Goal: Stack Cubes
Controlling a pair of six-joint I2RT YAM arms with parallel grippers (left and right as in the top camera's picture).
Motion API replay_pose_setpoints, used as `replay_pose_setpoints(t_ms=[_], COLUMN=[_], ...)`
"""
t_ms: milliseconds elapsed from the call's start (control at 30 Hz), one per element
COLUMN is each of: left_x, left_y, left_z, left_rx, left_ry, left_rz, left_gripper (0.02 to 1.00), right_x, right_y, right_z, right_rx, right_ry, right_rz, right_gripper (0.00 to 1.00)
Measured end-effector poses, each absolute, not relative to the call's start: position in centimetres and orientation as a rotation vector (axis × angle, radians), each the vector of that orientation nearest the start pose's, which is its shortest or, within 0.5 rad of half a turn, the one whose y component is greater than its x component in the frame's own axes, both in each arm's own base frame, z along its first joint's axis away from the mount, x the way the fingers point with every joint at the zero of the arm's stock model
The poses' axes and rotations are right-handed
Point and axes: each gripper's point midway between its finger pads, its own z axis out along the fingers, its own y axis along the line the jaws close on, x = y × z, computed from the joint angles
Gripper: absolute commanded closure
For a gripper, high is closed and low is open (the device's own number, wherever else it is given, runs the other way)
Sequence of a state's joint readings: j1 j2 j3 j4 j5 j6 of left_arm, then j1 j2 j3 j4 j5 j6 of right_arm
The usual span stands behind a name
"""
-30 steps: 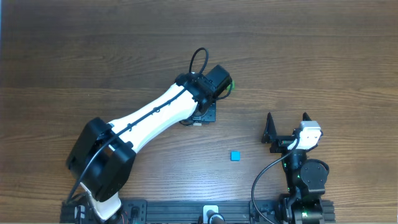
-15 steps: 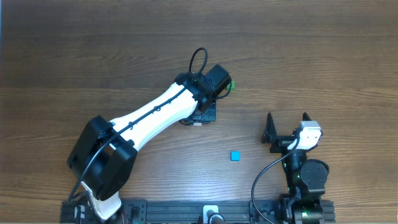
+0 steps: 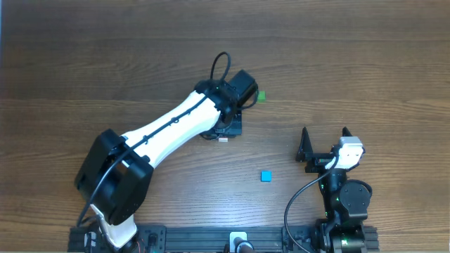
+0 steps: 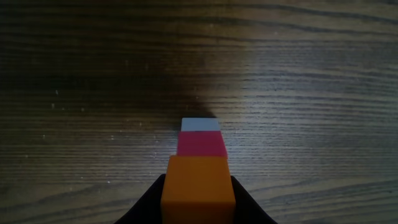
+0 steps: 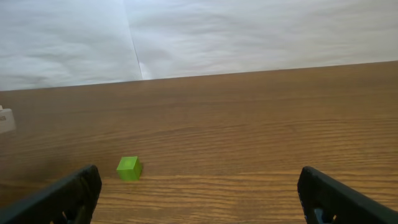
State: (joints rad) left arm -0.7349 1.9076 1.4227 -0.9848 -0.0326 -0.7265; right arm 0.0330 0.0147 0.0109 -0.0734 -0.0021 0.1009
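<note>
My left gripper (image 4: pixel 198 208) is shut on an orange cube (image 4: pixel 198 186). Just beyond it, in one line, show a red cube (image 4: pixel 201 144) and a white cube (image 4: pixel 200 124); they look stacked under the orange one, and I cannot tell whether the orange cube touches the red one. From above, the left gripper (image 3: pixel 227 128) is at mid-table, with a bit of the white cube (image 3: pixel 222 140) showing beside it. A green cube (image 3: pixel 261 95) (image 5: pixel 129 168) lies to the right of the left wrist. A blue cube (image 3: pixel 266 176) lies alone nearer the front. My right gripper (image 3: pixel 325 144) (image 5: pixel 199 202) rests open at the right.
The wooden table (image 3: pixel 365 63) stretches bare to the back and both sides. A white backdrop (image 5: pixel 249 37) stands past its far edge in the right wrist view. The left arm (image 3: pixel 169 130) slants across the table's left middle.
The left arm has shifted slightly to the left, so more of the green cube shows. The right arm and the blue cube have not moved.
</note>
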Motion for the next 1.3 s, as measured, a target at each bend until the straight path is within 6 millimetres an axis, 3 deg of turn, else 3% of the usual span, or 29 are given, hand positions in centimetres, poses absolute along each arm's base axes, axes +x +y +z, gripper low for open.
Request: replay_pose_setpoints(t_ms=[667, 1300], left_x=[27.70, 27.88], left_y=[-24.86, -25.10], left_z=[5.03, 5.05], left_rx=[0.009, 0.009], left_ry=[3.088, 3.080], left_rz=[-0.067, -0.084], left_gripper=[0.901, 0.820], right_x=[24.63, 24.63], right_y=[0.85, 0.85], right_z=[15.75, 15.75], right_rx=[0.055, 0.055], right_ry=[1.648, 1.648], right_rz=[0.104, 0.104], right_gripper=[0.009, 0.007])
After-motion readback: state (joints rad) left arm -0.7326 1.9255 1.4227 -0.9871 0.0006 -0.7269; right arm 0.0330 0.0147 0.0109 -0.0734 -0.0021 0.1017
